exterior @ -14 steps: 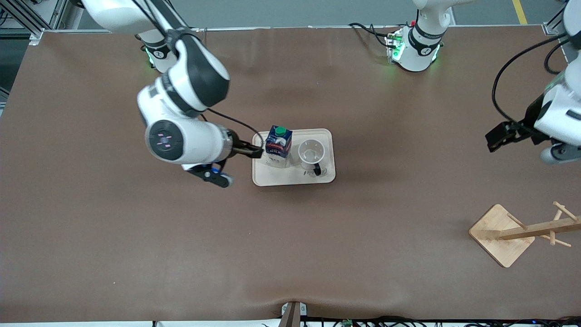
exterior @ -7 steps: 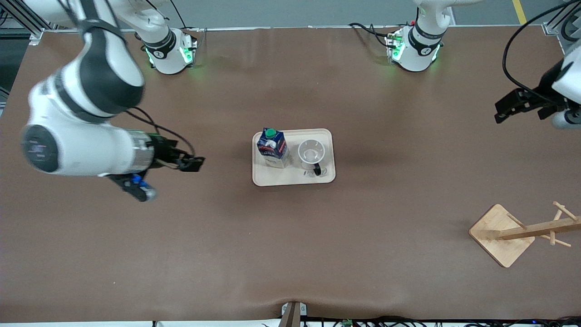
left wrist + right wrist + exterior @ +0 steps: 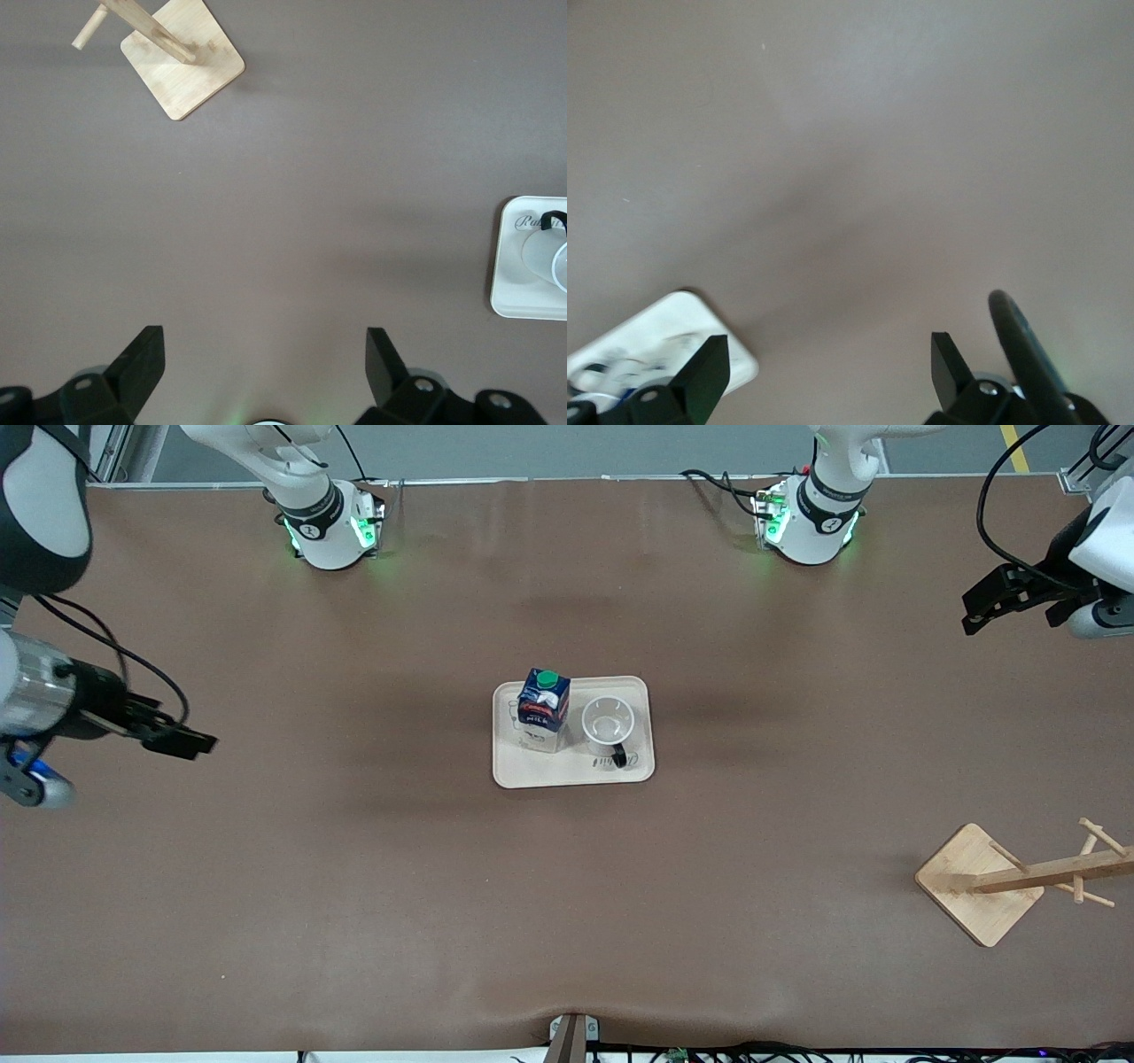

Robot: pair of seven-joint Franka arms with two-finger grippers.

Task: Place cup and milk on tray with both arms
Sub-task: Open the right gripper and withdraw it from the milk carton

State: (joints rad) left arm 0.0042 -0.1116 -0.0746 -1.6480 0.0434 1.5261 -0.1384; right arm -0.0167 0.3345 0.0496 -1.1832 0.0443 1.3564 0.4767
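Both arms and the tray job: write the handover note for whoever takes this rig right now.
Left gripper: open, empty, up over the left arm's end of the table.
Right gripper: open, empty, over the right arm's end.
Milk: upright on the tray, toward the right arm's end.
Cup: upright on the tray beside the milk, handle toward the front camera.
Wooden rack: near the front camera at the left arm's end, not involved.
Done: both items placed.
Left: nothing visible; arms only need parking.
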